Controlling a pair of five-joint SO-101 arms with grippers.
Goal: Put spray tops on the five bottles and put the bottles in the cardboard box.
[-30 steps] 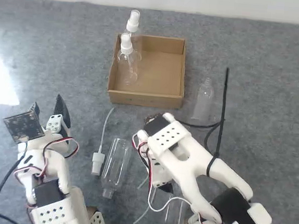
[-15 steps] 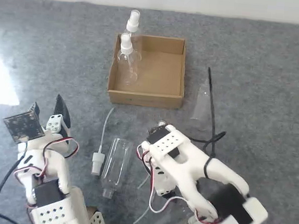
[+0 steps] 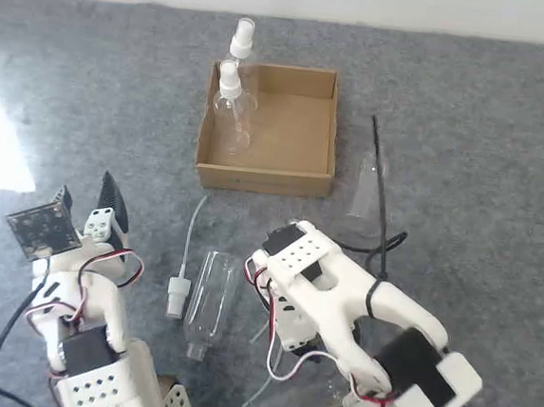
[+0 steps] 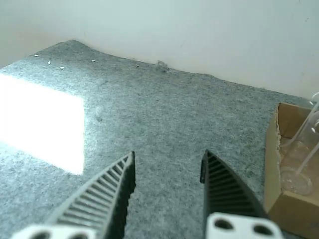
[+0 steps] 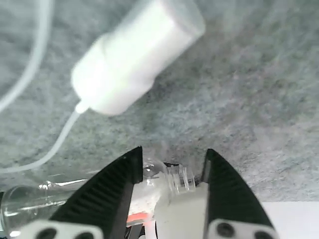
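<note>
This has the look of a small robotics lab or hobby workroom. The bench point(image 3: 489, 118) is covered in grey felt and stands against a bare white wall point(image 4: 199, 30). On it are the left arm point(image 3: 89, 330) and the right arm point(image 3: 349, 305), both white printed plastic with loose wiring point(image 3: 267, 284) showing.

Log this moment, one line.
box: capped bottle inside | table: lying bottle beside spray top | right gripper: open by neck of uncapped bottle | left gripper: open
</note>
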